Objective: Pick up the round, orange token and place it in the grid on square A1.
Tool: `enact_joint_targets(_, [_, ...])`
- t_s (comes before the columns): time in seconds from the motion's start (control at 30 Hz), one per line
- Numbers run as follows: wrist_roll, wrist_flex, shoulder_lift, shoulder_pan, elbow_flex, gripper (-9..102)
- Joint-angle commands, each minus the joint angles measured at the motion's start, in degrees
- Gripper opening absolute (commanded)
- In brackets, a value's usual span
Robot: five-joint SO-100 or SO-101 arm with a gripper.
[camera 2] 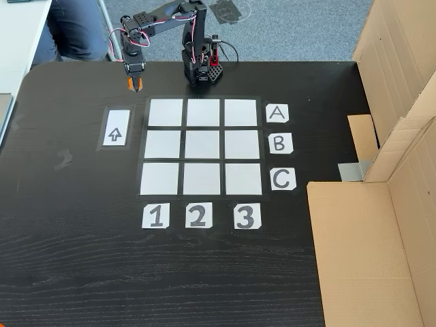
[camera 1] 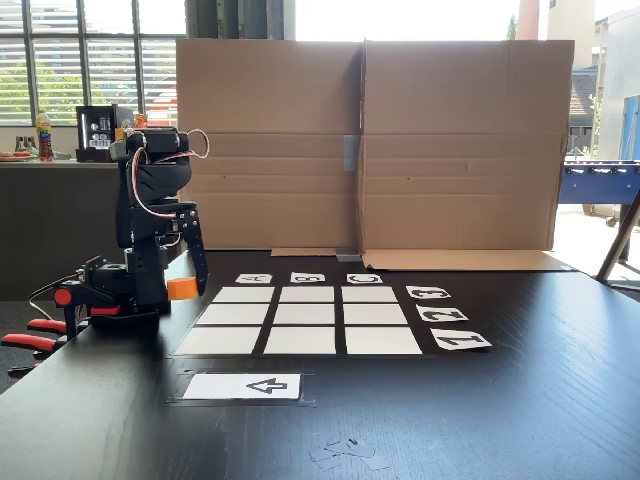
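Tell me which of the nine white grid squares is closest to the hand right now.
Square A1, the corner in line with labels A and 1. The hand hangs just beyond its outer corner, above the bare table past the far end of the arrow card.

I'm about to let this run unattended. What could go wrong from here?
1. The token sits low between the gripper fingers, so the hold may be shallow and it might slip out on the way.
2. Square A1 lies close beside the pickup spot, so a small overshoot could land the token on a dark gap of the grid or on the neighbouring square.
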Motion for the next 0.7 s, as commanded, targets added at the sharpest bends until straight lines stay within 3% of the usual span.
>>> enact_joint_targets(0.0, [-1.1, -0.9, 5.3, -2.3, 5.2, 8])
enact_joint_targets(0.33, [-1.2, -5.8, 6.9, -8.8, 18.7, 9])
enact_joint_targets(0.67, [-1.1, -17.0, 6.0, -11.3, 25.6, 9])
